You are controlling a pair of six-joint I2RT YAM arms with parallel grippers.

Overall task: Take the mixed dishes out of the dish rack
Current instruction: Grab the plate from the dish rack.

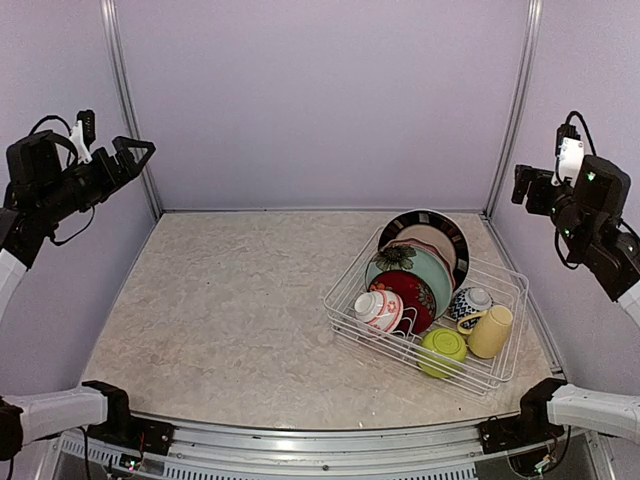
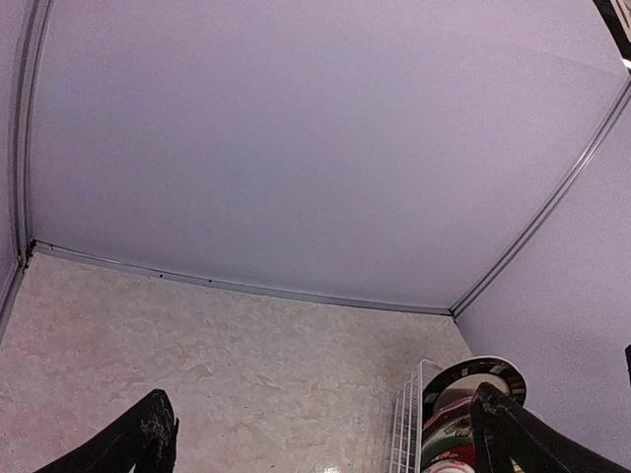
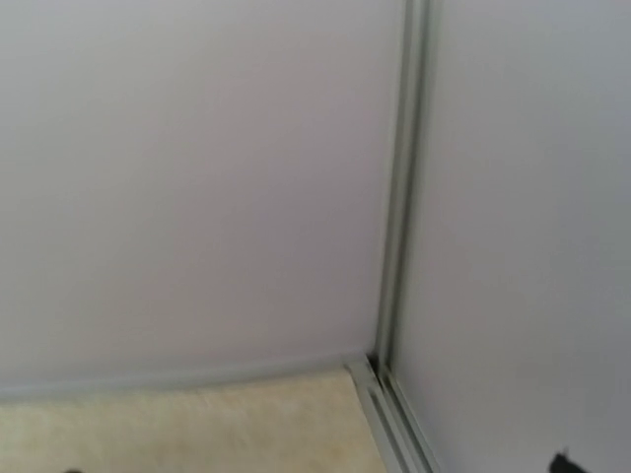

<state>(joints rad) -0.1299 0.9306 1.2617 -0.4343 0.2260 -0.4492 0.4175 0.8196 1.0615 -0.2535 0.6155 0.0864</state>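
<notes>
Lilac panel walls [image 1: 320, 100] close in three sides, with metal strips [image 1: 508, 120] at the far corners. Marbled beige table [image 1: 230, 320] below.

Dish rack [image 1: 507, 283] (white wire, set askew) sits on the table's right half, fully loaded. Its low sides and prongs ring every piece.

Plates stand on edge in a row. The black-rimmed plate [image 1: 452, 227] is rearmost, then the pale pink plate, then the pale teal floral plate [image 1: 432, 272], then the red plate [image 1: 418, 293], each half hiding the one behind. The red-white bowl [image 1: 378, 308] blocks the red plate's front. The lime green bowl [image 1: 442, 347] is at the near rail, the pale yellow mug [image 1: 491, 332] lies just beside it, and the blue-white bowl [image 1: 468, 302] sits behind the mug.

My left gripper [image 1: 135, 156] is raised by the left wall, well apart from the rack, fingers spread wide and empty. My right gripper [image 1: 520, 186] is raised by the right wall, likewise wide and empty.
</notes>
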